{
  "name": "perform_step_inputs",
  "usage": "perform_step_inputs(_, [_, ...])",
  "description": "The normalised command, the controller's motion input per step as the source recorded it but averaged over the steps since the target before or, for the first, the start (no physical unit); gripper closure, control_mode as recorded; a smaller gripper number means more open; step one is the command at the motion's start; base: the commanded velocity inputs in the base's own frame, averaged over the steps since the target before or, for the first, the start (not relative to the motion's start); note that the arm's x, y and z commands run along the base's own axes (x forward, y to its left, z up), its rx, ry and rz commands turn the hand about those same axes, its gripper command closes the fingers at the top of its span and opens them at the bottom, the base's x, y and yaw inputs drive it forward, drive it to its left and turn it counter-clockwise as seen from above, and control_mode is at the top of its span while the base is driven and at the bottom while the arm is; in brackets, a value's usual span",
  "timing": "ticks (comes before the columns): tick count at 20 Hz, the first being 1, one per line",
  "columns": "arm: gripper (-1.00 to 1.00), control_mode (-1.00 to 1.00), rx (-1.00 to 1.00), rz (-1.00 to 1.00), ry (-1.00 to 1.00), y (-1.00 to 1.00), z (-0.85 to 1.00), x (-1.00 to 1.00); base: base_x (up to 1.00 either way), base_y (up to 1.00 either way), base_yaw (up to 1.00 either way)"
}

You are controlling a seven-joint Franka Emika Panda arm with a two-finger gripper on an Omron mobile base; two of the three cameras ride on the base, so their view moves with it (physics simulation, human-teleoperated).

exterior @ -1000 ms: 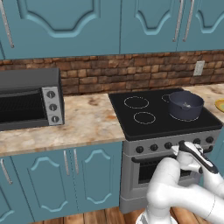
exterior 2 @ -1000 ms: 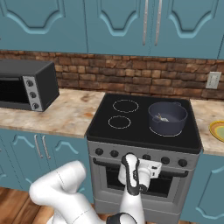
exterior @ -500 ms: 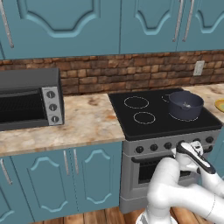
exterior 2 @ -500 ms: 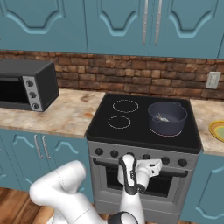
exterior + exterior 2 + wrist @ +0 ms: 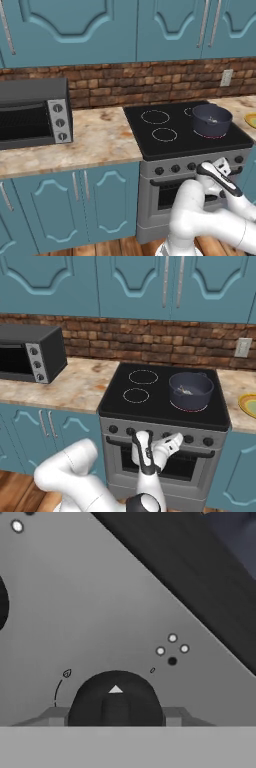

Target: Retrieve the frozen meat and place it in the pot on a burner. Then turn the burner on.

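Note:
The dark blue-grey pot (image 5: pixel 212 120) (image 5: pixel 191 391) stands on the stove's right front burner. A small pale piece, the frozen meat (image 5: pixel 186 390), lies inside it. A red ring (image 5: pixel 190 408) shows around the pot's base. My gripper (image 5: pixel 222 163) (image 5: pixel 177 437) is pressed to the stove's front panel, below the pot. Seen from the hand, a black burner knob (image 5: pixel 116 694) with a white pointer sits between the fingers of my gripper (image 5: pixel 116 716), which is shut on it. The pot's dark wall (image 5: pixel 240 537) shows in that view's top right corner.
More knobs (image 5: pixel 114 429) run along the grey stove front (image 5: pixel 150 426), above the oven door. Three other burner rings (image 5: pixel 143 376) are marked on the black cooktop. A toaster oven (image 5: pixel 32 112) stands on the counter to the left. A yellow plate (image 5: pixel 248 404) is at the right.

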Motion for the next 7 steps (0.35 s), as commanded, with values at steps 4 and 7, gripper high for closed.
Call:
perform_step_inputs(4, [1.0,-1.0,-0.35,0.0,0.0,0.0,-0.22,0.12,0.0,0.0,0.0])
perform_step_inputs(7, [1.0,-1.0,-0.28,0.0,0.0,0.0,-0.12,0.11,0.0,0.0,0.0])
